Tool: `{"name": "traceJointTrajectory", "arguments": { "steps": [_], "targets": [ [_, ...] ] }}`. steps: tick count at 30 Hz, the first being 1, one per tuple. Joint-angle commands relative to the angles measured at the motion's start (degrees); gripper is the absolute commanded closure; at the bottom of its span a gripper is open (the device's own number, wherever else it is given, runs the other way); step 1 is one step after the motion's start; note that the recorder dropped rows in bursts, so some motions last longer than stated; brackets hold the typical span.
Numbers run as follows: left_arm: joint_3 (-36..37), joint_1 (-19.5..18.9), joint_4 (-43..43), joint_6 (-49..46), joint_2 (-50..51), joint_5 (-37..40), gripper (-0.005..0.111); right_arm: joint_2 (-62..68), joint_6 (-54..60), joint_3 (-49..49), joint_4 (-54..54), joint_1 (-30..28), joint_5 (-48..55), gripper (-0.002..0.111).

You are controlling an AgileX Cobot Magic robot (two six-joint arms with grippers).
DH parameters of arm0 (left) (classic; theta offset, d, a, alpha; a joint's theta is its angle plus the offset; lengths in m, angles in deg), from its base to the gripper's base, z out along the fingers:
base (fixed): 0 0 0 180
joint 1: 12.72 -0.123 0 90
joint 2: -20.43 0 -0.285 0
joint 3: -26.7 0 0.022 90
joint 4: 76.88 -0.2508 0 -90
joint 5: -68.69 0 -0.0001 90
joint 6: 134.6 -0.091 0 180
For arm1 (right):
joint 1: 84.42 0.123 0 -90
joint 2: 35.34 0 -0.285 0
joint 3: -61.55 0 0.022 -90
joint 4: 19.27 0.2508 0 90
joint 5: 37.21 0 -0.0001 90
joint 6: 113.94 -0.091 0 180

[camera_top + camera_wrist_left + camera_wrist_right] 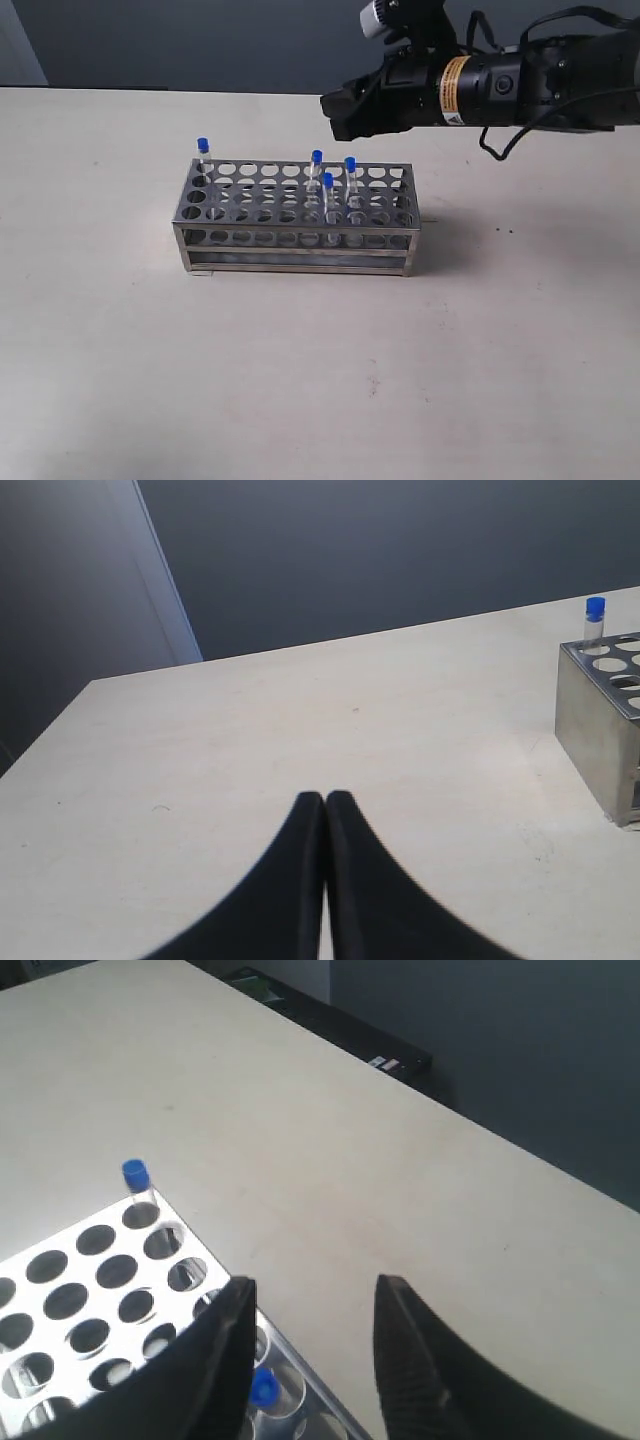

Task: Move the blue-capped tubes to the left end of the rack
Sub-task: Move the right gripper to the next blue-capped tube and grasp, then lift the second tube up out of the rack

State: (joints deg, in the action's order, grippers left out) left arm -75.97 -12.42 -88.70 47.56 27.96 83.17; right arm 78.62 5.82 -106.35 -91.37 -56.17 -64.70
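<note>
"Pale tabletop (pixel 300 380), dark wall (pixel 200 40); where's the rack (pixel 240 236)?"

"Just under the right claw (pixel 335 112), whose jaws stand apart. Three blue-capped tubes (pixel 327 182) sit nearest it, a fourth tube (pixel 203 146) at the far corner. Left claw (pixel 324 800), pressed together, is well aside."

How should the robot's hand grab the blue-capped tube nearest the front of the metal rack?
Probably by the blue cap of that tube, coming in at a slant. The tube stands upright in the rack, with only its top poking out; lower down metal fences it in. Two other tubes stand close behind, so a narrow grip seems wise.
</note>
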Motion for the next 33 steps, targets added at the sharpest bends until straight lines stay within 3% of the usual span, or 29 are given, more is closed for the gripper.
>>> {"name": "traceJointTrajectory", "arguments": {
  "steps": [1, 27, 29, 33],
  "targets": [
    [-0.11, 0.35, 0.20, 0.20, 0.26, -0.77, 0.106, -0.61, 6.53, 1.95, 6.24, -0.38, 0.98, 0.070],
    [-0.11, 0.35, 0.20, 0.20, 0.26, -0.77, 0.106, 7.31, 9.48, 4.50, 8.55, -0.38, 1.71, 0.071],
    [-0.11, 0.35, 0.20, 0.20, 0.26, -0.77, 0.106, 7.31, 9.48, 4.50, 8.82, -0.38, 1.68, 0.077],
    [-0.11, 0.35, 0.20, 0.20, 0.26, -0.77, 0.106, 7.31, 9.48, 4.50, 9.09, -0.38, 1.54, 0.108]
  ]
}}
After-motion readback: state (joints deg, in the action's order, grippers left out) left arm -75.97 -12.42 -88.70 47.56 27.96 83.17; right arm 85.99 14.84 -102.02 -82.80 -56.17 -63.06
